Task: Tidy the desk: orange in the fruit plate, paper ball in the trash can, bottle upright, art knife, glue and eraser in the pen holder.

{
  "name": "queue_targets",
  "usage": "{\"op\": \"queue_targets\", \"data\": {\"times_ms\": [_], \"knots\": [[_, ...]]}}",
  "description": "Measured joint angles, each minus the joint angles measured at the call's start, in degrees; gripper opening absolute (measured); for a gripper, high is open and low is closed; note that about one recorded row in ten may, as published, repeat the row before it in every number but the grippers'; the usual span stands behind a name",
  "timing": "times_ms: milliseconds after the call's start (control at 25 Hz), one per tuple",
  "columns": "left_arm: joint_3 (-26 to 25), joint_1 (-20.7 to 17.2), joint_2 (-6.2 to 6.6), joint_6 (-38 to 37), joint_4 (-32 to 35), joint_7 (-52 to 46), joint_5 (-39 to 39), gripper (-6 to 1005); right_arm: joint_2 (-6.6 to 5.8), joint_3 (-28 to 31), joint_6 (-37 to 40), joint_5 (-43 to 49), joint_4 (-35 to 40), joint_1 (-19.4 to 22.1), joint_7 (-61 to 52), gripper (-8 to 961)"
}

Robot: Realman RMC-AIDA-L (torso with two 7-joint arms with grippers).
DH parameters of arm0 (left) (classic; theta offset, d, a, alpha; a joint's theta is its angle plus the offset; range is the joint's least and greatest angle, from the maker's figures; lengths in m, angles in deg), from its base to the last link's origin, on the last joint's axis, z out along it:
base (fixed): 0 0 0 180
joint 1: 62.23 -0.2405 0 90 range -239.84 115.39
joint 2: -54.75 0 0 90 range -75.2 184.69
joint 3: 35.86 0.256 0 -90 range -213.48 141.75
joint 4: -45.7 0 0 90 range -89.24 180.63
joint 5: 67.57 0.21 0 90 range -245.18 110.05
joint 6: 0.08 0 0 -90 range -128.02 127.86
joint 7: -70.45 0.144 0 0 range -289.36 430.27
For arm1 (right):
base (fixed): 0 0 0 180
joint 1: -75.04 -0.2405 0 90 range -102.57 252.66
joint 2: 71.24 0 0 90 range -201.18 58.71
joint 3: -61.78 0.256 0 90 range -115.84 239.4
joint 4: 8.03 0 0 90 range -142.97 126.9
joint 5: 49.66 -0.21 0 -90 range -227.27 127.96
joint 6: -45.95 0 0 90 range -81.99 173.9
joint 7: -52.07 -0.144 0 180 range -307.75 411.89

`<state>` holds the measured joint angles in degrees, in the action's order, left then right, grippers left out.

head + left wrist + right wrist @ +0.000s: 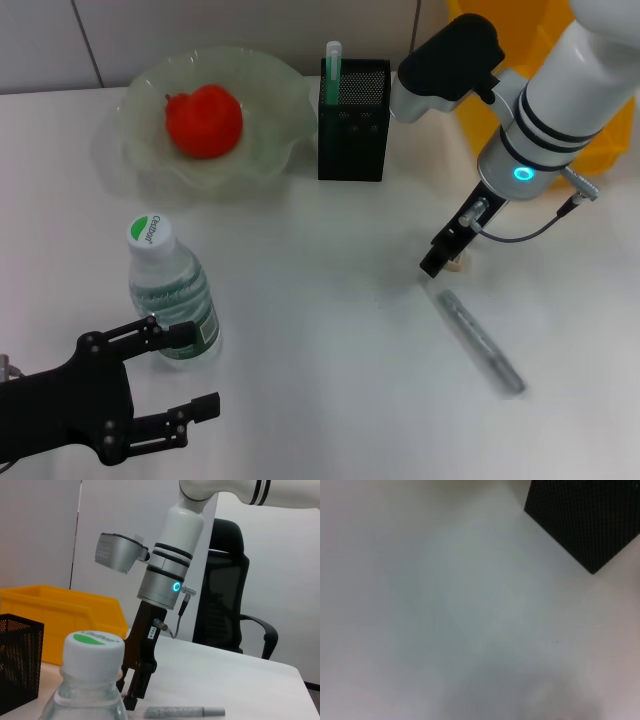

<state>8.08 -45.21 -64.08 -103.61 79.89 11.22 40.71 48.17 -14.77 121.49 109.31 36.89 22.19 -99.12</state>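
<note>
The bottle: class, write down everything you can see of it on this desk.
The bottle is clear plastic with a green-and-white label and a white cap topped green. It stands upright on the white desk, in front of the fruit plate. The left pincer is open right beside it; whether its upper finger touches is unclear.

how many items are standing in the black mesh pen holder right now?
1 visible: a green tube-like item stands upright in the far left corner of the square black metal mesh pen holder. Shorter things lower inside could be hidden by its walls.
</note>
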Motion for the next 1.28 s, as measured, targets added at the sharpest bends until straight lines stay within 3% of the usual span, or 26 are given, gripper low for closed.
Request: {"op": "queue_targets", "data": {"times_ms": [440, 560, 760, 960, 1280], "knots": [[0.0, 0.0, 0.00, 0.0, 0.0, 0.0, 0.0, 784, -0.11, 0.0, 0.3, 0.4, -0.2, -0.1, -0.8, 671], [0.0, 0.0, 0.00, -0.2, 0.0, 0.0, 0.0, 785, -0.15, 0.0, 1.0, 0.4, -0.3, -0.2, -0.8, 624], [0.0, 0.0, 0.00, -0.5, 0.0, 0.0, 0.0, 785, -0.15, 0.0, 1.1, 0.4, -0.4, -0.3, -0.9, 399], [-0.1, -0.1, 0.00, -0.6, 0.0, 0.0, 0.0, 785, -0.16, 0.4, 1.1, 0.4, 0.0, -0.1, -0.9, 252], [-0.1, -0.1, 0.05, -0.5, 0.0, 0.0, 0.0, 785, -0.19, 0.6, 3.4, 0.1, 7.7, 2.0, -0.9, 256]]}}
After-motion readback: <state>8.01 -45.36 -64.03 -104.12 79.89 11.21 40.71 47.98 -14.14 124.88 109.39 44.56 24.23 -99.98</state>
